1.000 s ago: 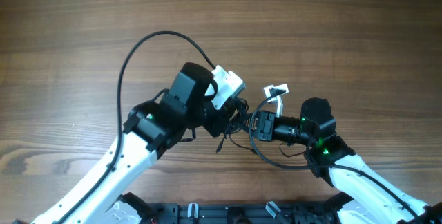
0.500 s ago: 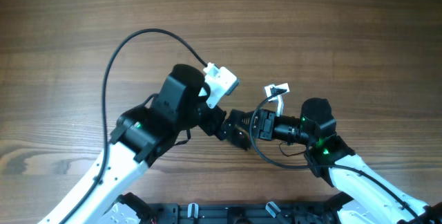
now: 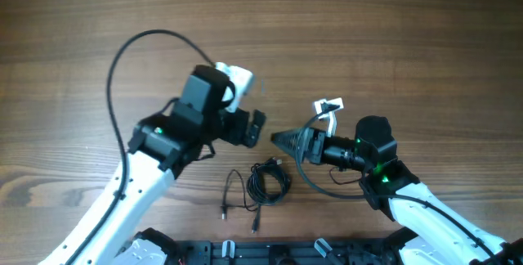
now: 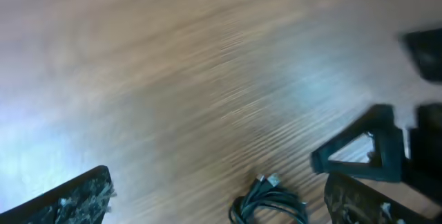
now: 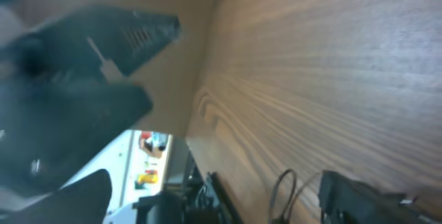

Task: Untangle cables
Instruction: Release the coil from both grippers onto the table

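Note:
The cables [image 3: 268, 183] lie loose on the wooden table as a small coiled bundle of thin black wires. Two plug ends trail off to the bundle's left [image 3: 226, 206]. Neither gripper touches them. My left gripper [image 3: 252, 128] hangs open above and left of the bundle, with nothing between its fingers. In the left wrist view the cables [image 4: 271, 200] sit low between the fingers [image 4: 72, 200]. My right gripper [image 3: 283, 140] is open just above and right of the bundle. In the right wrist view, thin loops of the cables [image 5: 282, 188] show near its right finger [image 5: 366, 198].
The two grippers face each other a short way apart. Each arm's thicker black cable arcs over the table, the left arm's cable [image 3: 135, 52] and the right arm's cable [image 3: 315, 181]. A black rail [image 3: 270, 253] runs along the table's front edge.
Both grippers have opened and let go of the cables, which dropped onto the table in front. My left arm has moved to the left; the right arm stayed put.

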Controlling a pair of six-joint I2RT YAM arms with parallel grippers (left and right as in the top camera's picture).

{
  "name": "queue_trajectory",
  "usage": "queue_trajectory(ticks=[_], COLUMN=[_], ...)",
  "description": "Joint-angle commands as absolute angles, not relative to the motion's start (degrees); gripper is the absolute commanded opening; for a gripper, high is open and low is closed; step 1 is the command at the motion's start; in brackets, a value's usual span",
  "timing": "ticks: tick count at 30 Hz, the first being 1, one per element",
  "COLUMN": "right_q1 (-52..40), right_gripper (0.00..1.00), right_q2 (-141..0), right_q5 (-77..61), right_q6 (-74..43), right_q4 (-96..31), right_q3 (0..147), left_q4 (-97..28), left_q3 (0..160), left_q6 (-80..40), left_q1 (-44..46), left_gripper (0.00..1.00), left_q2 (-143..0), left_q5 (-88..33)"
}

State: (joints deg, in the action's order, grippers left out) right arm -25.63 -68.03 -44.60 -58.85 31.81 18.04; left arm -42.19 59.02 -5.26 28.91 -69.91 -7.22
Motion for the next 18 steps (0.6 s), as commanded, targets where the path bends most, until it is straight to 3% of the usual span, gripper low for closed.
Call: queue_trajectory(ticks=[1,4,9,18], right_q1=[-25.8,-24.1,-15.0,8.9], right_gripper=[1.0,1.0,1.0,1.0], right_q2=[-68.2,-68.1,-67.6,-66.9], right_q5=[-37.6,-36.2,-39.9,-65.4], right_q6=[-58.7,-59.4,-60.1,-59.9], right_q4=[32.1,32.1,32.2,32.3], right_q3=[18.5,18.5,18.5,18.5], left_q4=[-46.2,-49.5,-53.7,-46.1], left_q3=[59.7,59.5,58.0,53.4], left_q6=[-17.5,-16.6,-9.9,-9.4], left_q1=[25.8,25.8,29.6,37.0], left_gripper=[1.0,0.91,0.91,0.8], left_q2=[-69.8,-69.9,-70.8,-78.8], left_q5=[-12.5,-13.1,-16.0,-9.3])
